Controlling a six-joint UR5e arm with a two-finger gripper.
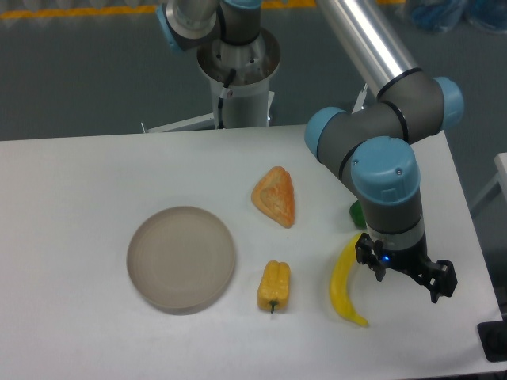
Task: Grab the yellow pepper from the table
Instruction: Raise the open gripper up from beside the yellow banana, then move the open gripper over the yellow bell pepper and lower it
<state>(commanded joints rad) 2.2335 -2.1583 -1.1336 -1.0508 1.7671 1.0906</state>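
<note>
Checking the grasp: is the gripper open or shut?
Open: the gripper has its fingers spread with nothing between them, right of the pepper.

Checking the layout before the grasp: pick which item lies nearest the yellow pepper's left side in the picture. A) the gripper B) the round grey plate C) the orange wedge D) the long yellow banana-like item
B: the round grey plate sits just left of the yellow pepper, while the banana-like item and gripper are to its right.
</note>
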